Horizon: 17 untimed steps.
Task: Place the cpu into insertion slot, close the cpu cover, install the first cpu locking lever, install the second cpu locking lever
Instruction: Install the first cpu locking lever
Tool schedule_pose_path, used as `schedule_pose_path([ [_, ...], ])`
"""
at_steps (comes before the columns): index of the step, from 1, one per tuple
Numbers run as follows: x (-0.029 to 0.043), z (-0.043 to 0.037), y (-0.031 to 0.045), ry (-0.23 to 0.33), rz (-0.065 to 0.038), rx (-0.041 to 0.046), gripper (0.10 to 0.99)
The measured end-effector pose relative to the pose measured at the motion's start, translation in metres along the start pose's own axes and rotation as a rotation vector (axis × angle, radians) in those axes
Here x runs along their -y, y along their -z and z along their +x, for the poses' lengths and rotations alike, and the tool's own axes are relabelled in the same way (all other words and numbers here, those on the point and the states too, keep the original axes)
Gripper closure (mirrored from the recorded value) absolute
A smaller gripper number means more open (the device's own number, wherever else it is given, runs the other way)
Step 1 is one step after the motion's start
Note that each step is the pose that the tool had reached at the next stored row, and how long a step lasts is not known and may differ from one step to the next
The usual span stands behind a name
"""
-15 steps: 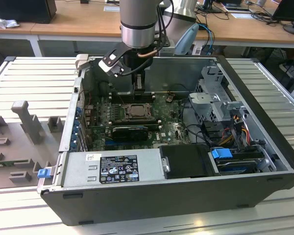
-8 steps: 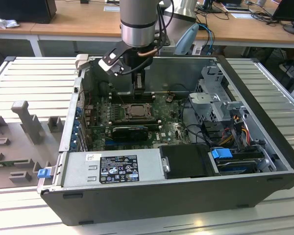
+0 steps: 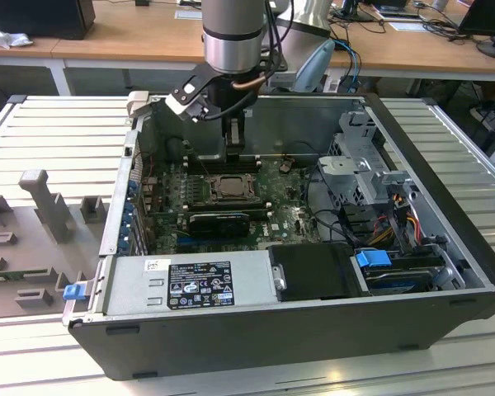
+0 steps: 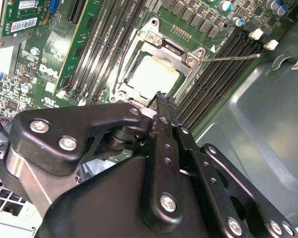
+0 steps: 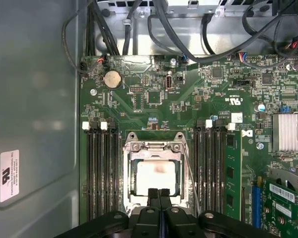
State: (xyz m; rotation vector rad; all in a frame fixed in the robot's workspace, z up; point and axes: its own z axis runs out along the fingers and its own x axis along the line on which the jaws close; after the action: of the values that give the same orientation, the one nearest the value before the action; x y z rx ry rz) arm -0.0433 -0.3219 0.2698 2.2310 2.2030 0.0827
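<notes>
I see the black two-finger gripper (image 5: 159, 192) with its tips pressed together and empty, over the pale silvery square cpu (image 5: 156, 173). The cpu sits in the metal-rimmed black insertion slot (image 5: 130, 163), mid green motherboard (image 5: 188, 99). First wrist view adds a white printed label (image 5: 9, 176) on the grey case wall.

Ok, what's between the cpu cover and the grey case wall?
Long black memory slots, running side by side between the cpu cover and the case wall, in the first wrist view.

Open computer case (image 3: 272, 342) on a slatted grey table (image 3: 58, 124). Grey power supply (image 3: 190, 285) lower centre of the exterior view, blue clip (image 3: 69, 290) lower left. Drive cage (image 3: 363, 165) right of centre. Wooden desks (image 3: 132, 41) across the top. First wrist view: coin battery (image 5: 111, 79) on green motherboard (image 5: 188, 99).
</notes>
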Motion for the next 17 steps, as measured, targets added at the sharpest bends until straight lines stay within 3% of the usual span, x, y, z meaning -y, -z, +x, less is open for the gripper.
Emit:
schedule_pose_path([
  [5, -0.0003, 0.0003, 0.0074, 0.0, 0.0, 0.0, 0.98],
  [17, -0.0006, 0.0004, 0.0143, 0.0, 0.0, -0.0001, 0.98],
])
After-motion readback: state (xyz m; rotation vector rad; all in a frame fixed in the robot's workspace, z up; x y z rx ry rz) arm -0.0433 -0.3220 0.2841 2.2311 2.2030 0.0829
